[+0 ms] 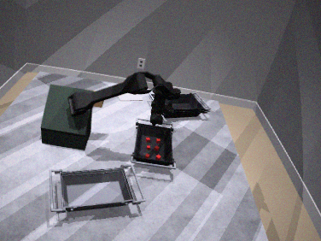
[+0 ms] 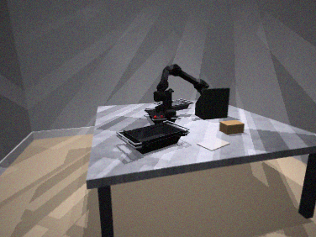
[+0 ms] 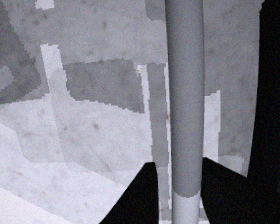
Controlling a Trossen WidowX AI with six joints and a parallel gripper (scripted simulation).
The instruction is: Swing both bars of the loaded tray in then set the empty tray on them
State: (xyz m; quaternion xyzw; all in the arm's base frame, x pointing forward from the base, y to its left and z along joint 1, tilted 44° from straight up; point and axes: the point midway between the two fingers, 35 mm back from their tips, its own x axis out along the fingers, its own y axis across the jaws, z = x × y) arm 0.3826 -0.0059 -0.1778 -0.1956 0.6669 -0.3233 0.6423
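Note:
The loaded tray [image 1: 169, 147] [image 2: 150, 116] stands mid-table with several small red blocks [image 1: 148, 147] inside. Its near bar [image 1: 155, 166] and far bar [image 1: 142, 121] [image 3: 187, 100] are swung out past its two ends in the top view. My gripper [image 1: 156, 121] [image 3: 175, 168] is low at the far bar, fingers slightly apart. The bar runs between the fingertips, closer to the right one; a gap shows on the left. The dark edge at the right of the wrist view is the tray. In the exterior view the fingertips are hidden.
Two empty trays with bars swung out stand on the table: one at front left [image 1: 125, 185] [image 2: 181, 106], one at back right [image 1: 184, 113] [image 2: 160, 144]. A dark green box [image 1: 64, 138] [image 2: 213, 104] is by the arm's base. An orange block [image 2: 231, 128] and a pale sheet [image 2: 213, 144] lie beyond.

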